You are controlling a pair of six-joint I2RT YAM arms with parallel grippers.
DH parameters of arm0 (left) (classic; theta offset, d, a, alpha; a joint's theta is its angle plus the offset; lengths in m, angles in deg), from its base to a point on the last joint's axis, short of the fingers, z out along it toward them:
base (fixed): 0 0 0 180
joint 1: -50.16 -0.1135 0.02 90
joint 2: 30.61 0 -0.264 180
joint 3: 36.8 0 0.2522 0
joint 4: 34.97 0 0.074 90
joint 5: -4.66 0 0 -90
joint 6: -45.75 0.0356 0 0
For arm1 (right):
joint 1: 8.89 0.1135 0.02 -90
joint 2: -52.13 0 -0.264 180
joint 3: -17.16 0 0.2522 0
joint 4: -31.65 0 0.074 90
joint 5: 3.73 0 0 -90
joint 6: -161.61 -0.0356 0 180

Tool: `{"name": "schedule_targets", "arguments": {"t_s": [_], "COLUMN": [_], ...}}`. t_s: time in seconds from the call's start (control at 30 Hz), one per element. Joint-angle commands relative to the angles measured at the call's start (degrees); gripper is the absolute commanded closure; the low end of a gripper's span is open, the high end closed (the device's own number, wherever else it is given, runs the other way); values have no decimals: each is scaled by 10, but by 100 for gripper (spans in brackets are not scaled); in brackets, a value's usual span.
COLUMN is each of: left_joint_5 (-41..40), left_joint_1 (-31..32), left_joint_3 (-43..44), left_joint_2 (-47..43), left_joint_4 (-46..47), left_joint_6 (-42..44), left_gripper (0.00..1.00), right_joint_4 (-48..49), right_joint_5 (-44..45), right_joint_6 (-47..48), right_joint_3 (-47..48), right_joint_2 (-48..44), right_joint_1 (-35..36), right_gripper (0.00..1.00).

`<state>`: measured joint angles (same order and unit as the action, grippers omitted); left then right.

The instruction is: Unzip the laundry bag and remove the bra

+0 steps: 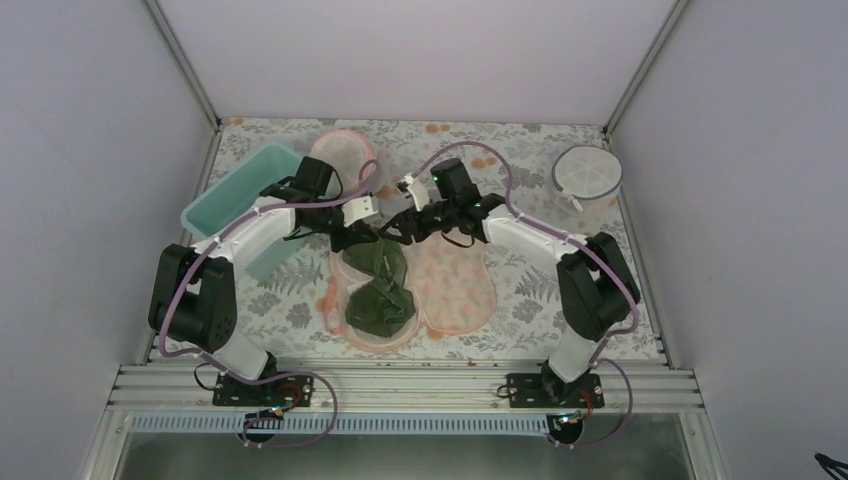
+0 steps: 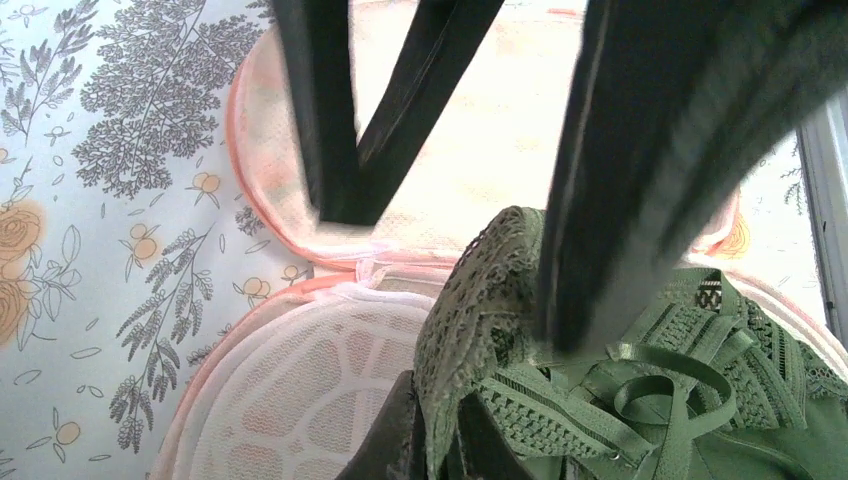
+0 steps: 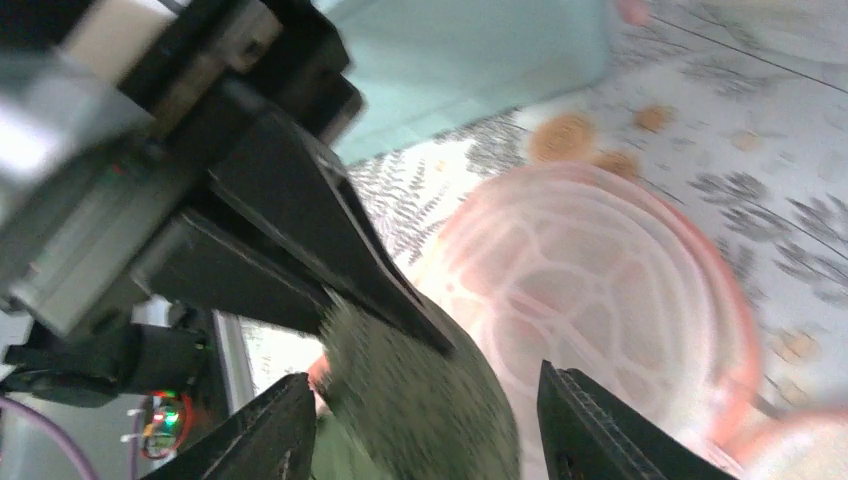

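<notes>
The laundry bag point(image 1: 455, 285) lies unzipped and spread flat on the table point(image 1: 560, 300), close to the middle of the near edge. Its two oval halves sit side by side. The right half shows its peach flower print, and the left half shows pale ribbed mesh with a pink rim.

The bra point(image 1: 378, 295) lies on that left half, a dark green crumple of lace and straps. Its far end is drawn up into a standing fold.

Both arms reach in over the far end of the bag and meet at that fold. The left gripper point(image 1: 355, 240) has its fingers point(image 2: 650, 150) on either side of the raised lace, and the lace is pinched between them. The right gripper point(image 1: 398, 232) is released. Its fingers point(image 3: 590, 430) are spread wide, with the green fabric in the gap between them, and its tips are just beside the left gripper's tips.

Farther back, a teal tub point(image 1: 235, 205) stands along the left edge, angled toward the far left corner. A round mesh pod with a pink rim point(image 1: 345, 152) sits just beside it near the far edge. A round white mesh pod with a grey rim point(image 1: 587, 178) stands in the far right corner, well apart from everything else.
</notes>
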<state>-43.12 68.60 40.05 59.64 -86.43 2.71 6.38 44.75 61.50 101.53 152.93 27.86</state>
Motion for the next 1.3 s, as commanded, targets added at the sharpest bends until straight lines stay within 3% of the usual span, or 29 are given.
{"name": "schedule_targets", "arguments": {"t_s": [0.0,0.07,0.23,0.4,0.63,0.87,1.03,1.27], "left_joint_5": [1,-6,9,18,6,-3,-10,-17], "left_joint_1": [1,1,1,3,9,8,9,2], "left_joint_3": [-4,-2,37,70,48,53,55,75], "left_joint_2": [-18,-22,-37,-73,-111,-112,-112,-121], "left_joint_4": [18,20,-13,-51,-60,-55,-48,-59], "left_joint_6": [-10,-16,-23,-30,-30,-30,-40,-57], "left_gripper": [98,98,98,98,98,98,98,98], "right_joint_4": [-68,-82,-35,70,180,208,257,232], "right_joint_5": [112,129,52,29,16,49,14,30], "right_joint_6": [-66,-95,-116,-100,-112,-78,-77,-49], "right_joint_3": [-45,-96,-237,-320,-348,-351,-350,-315], "right_joint_2": [-67,-99,-171,-213,-164,-122,-91,-84], "right_joint_1": [-15,-9,30,32,35,35,40,39], "right_gripper": [40,39,36,26,23,27,42,92]}}
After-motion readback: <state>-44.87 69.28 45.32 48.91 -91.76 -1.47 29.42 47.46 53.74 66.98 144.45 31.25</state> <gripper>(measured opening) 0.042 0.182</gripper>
